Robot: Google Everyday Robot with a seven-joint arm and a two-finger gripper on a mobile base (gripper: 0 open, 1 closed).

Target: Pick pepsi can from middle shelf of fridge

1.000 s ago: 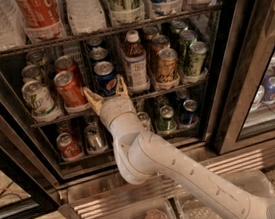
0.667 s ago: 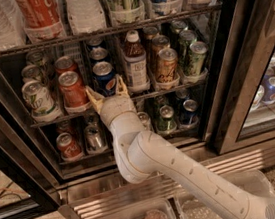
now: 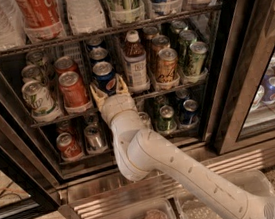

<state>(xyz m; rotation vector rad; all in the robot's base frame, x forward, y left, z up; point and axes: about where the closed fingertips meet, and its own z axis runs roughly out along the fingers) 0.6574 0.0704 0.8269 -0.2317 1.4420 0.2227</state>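
A robot's gripper (image 3: 107, 85) reaches into the fridge (image 3: 228, 89), its jaws spread wide on either side of the pepsi can (image 3: 104, 71), which stands at the front of the middle shelf (image 3: 150, 93) between a red can (image 3: 73, 89) and a bottle (image 3: 135, 64); the jaws hold nothing yet. Space is tight: a jaw straying sideways could knock the red can or tip the bottle, and closing off-centre or too low might let the pepsi can slip or catch on the shelf's front edge on the way out
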